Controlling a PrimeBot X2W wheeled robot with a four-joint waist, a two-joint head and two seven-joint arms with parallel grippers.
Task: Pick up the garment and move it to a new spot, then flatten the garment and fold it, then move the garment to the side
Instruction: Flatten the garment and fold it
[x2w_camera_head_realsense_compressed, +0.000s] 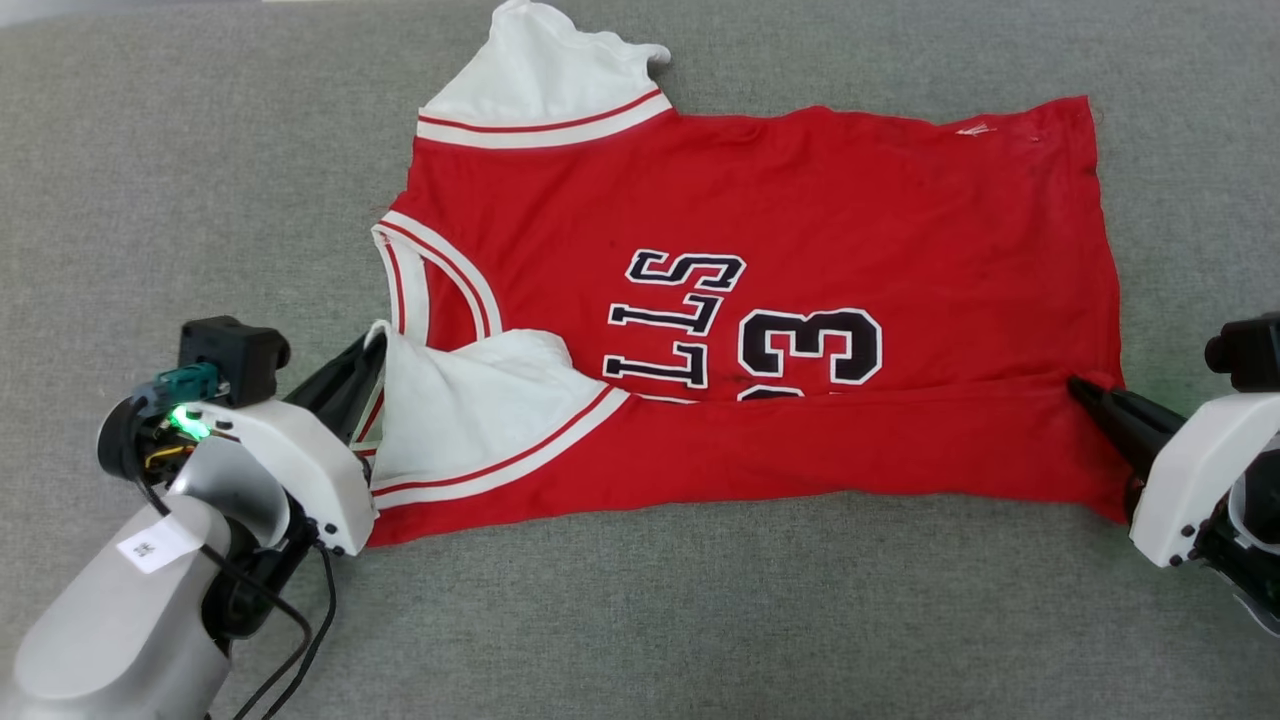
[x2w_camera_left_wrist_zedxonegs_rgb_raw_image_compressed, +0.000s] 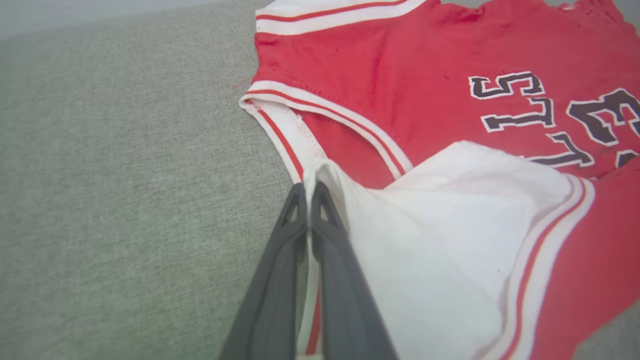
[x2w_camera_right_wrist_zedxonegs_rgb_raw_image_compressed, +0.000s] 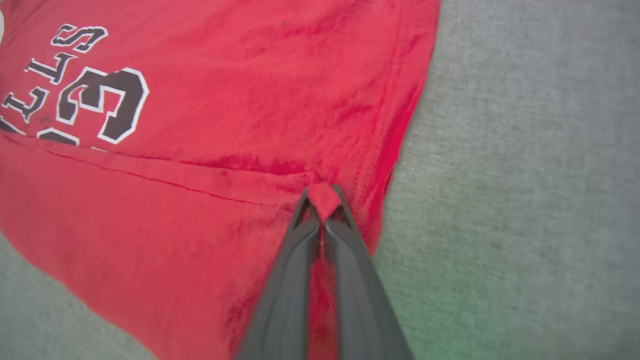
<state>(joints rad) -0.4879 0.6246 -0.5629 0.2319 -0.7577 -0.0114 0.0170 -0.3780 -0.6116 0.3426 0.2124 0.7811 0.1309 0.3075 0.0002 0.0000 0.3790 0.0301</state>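
Observation:
The garment lies spread on the grey surface, collar to the left and hem to the right. It is red with white sleeves and black lettering. Its near long edge is folded up over the body, covering part of the lettering. My left gripper is shut on the folded white sleeve beside the collar; in the left wrist view the gripper pinches the sleeve's white edge. My right gripper is shut on the folded hem corner, and a tuft of red cloth shows between its fingertips.
A grey fabric surface runs all around the garment, with open room on the left, the right and along the near edge. The far white sleeve reaches almost to the top of the head view.

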